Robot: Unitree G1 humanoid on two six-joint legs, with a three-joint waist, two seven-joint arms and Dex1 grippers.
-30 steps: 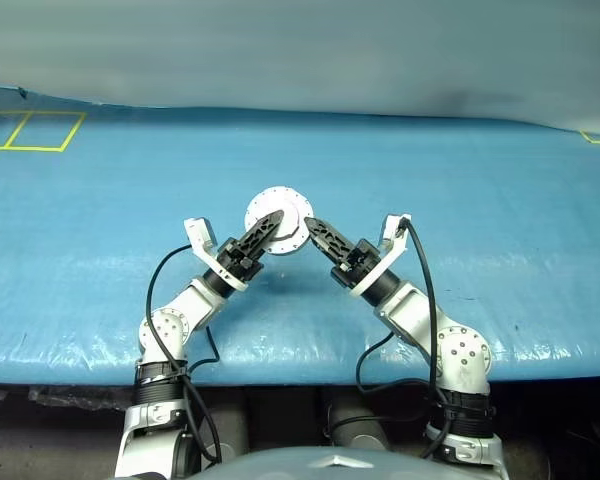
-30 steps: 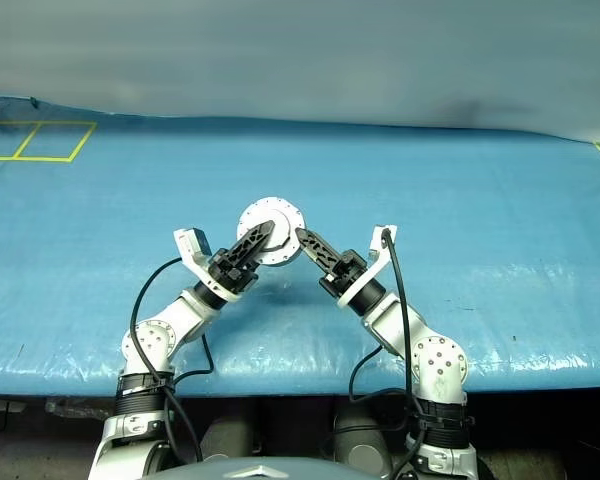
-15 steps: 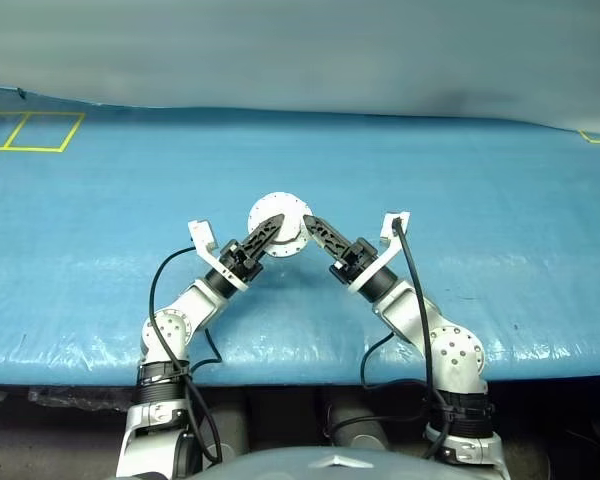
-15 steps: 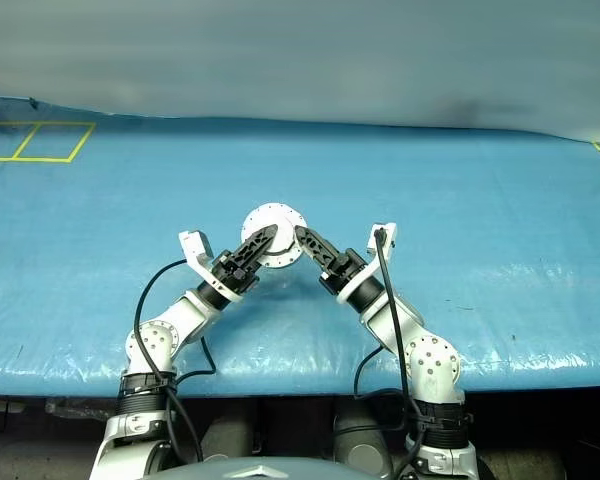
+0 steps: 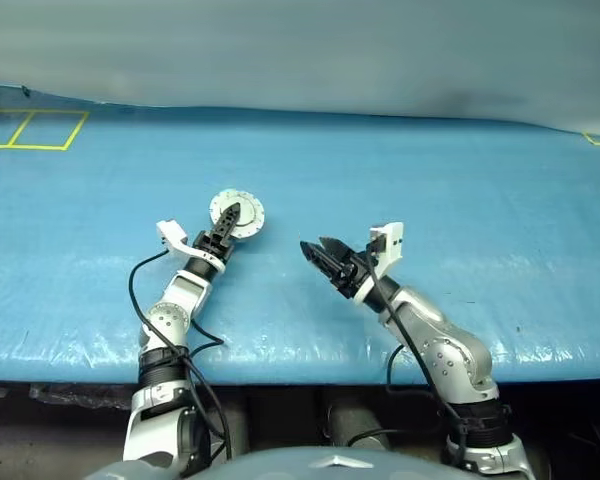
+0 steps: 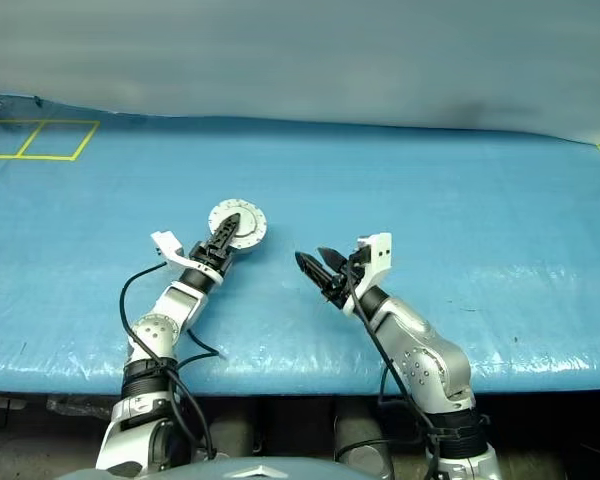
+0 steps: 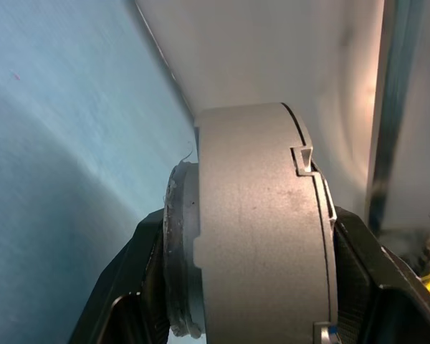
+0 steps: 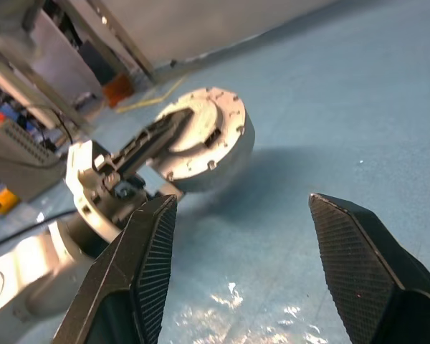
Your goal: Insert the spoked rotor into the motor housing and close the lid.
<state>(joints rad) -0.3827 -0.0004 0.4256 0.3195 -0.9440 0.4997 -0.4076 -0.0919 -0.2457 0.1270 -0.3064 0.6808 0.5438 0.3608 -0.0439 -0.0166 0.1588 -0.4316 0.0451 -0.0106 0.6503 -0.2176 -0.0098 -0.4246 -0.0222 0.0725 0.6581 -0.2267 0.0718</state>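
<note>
The left gripper (image 5: 227, 218) is clamped on the motor housing (image 5: 238, 214) — one black finger (image 5: 225, 222) lies across the housing's flat top face, and the left wrist view shows the grey metal cylinder wedged between the two finger pads, one against each flat end. The housing is held flat, slightly tilted, its round face toward the head camera, at or just above the blue surface (image 5: 500, 220); whether it touches cannot be told. The lid (image 7: 317, 215) is on it: the left wrist view shows a thin seam running round the cylinder near one end, with a small notch in it, and the face seen in the right wrist view is a closed silver disc with small holes round its rim. What lies inside the housing is hidden by the closed lid.

The right gripper (image 5: 316, 252) is empty, its two ridged black fingers spread well apart with only bare blue surface between them. It hovers low over the surface, clear of the housing and off to its right, pointing toward the left arm. In the right wrist view (image 8: 236, 215) the housing (image 8: 204, 140) sits beyond the open fingers, gripped by the left gripper's finger across its face.

Yellow tape lines (image 5: 35, 130) mark the far left corner of the surface.
</note>
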